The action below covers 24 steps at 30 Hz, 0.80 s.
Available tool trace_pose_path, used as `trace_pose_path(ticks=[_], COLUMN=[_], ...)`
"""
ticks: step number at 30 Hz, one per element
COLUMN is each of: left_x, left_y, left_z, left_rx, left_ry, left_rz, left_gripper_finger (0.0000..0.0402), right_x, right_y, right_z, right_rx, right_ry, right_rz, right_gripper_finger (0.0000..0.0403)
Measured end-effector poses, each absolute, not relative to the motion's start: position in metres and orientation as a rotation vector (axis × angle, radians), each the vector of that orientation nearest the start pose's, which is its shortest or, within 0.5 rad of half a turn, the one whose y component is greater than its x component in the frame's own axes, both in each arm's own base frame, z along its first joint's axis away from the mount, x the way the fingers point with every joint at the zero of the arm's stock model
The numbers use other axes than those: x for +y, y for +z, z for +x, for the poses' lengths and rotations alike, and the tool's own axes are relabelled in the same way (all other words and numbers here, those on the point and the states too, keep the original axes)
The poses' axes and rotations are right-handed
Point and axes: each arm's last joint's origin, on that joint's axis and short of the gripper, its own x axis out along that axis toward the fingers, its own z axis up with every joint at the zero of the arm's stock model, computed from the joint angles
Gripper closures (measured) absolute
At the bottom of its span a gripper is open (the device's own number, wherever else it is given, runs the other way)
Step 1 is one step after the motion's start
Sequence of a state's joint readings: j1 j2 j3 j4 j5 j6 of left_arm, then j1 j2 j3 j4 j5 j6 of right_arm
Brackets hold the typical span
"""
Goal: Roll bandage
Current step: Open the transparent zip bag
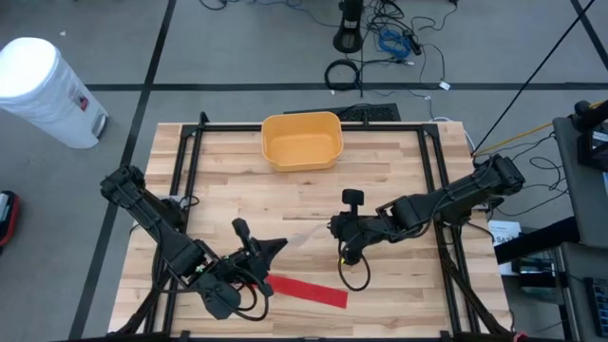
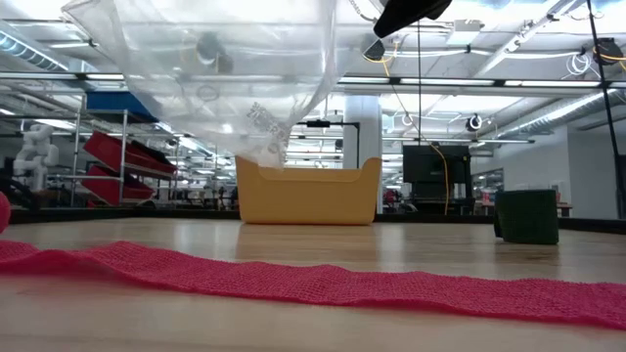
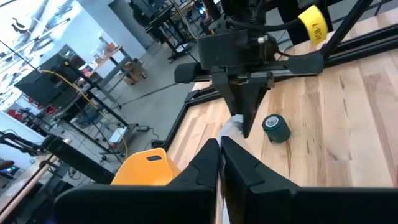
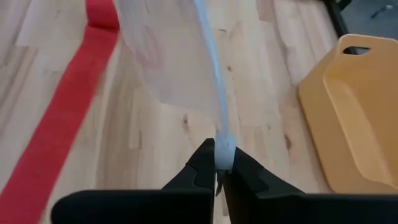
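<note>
A clear plastic bag (image 2: 225, 78) hangs in the air between my two grippers, above the middle of the table. My left gripper (image 1: 278, 247) is shut on its left end and my right gripper (image 1: 334, 228) on its right end. The red bandage (image 1: 309, 290) lies unrolled and flat on the wood near the front edge, below the bag. A dark green bandage roll (image 3: 275, 127) stands on the table beside my right gripper, touched by neither gripper. My left gripper is shut on the bag's left end, which shows only as a thin pale strip (image 3: 220, 180) between the fingers. The fingers reach nearly level, from the table's left. The bag is lifted clear of the table. My right gripper pinches a bunched edge of the bag (image 4: 222, 149) between its two fingers. The fingers slant downward from the table's right. The film spreads out beyond the fingers (image 4: 168, 56), clear of the wood.
A yellow bin (image 1: 302, 140) stands at the far middle of the table. A black frame rail (image 1: 429, 180) runs along the table's sides. Bare wood lies between the bin and the grippers.
</note>
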State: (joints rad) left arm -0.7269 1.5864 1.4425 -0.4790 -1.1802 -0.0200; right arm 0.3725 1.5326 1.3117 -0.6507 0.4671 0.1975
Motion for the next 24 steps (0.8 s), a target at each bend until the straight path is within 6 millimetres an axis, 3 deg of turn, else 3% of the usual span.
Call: trace_pose_path(ticks=[5, 9, 18, 24], left_x=[-0.205, -0.203, -0.201, -0.2], left_y=[0.346, 0.348, 0.351, 0.351], left_z=[0.271, 0.269, 0.266, 0.266], left_rx=[0.353, 0.32, 0.249, 0.203], left_ry=[0.463, 0.581, 0.72, 0.756], left_rz=[0.497, 0.521, 0.464, 0.378], left_gripper_finger=[0.0396, 0.0397, 0.0399, 0.0399], right_x=[0.104, 0.106, 0.121, 0.149], right_y=[0.302, 0.306, 0.346, 0.358], right_z=[0.306, 0.3, 0.274, 0.289], right_rx=[0.751, 0.741, 0.684, 0.482], right_ry=[-0.214, -0.261, -0.483, -0.368], right_rz=[-0.183, -0.194, -0.097, -0.108], right_gripper_finger=[0.0394, 0.0375, 0.0295, 0.0283])
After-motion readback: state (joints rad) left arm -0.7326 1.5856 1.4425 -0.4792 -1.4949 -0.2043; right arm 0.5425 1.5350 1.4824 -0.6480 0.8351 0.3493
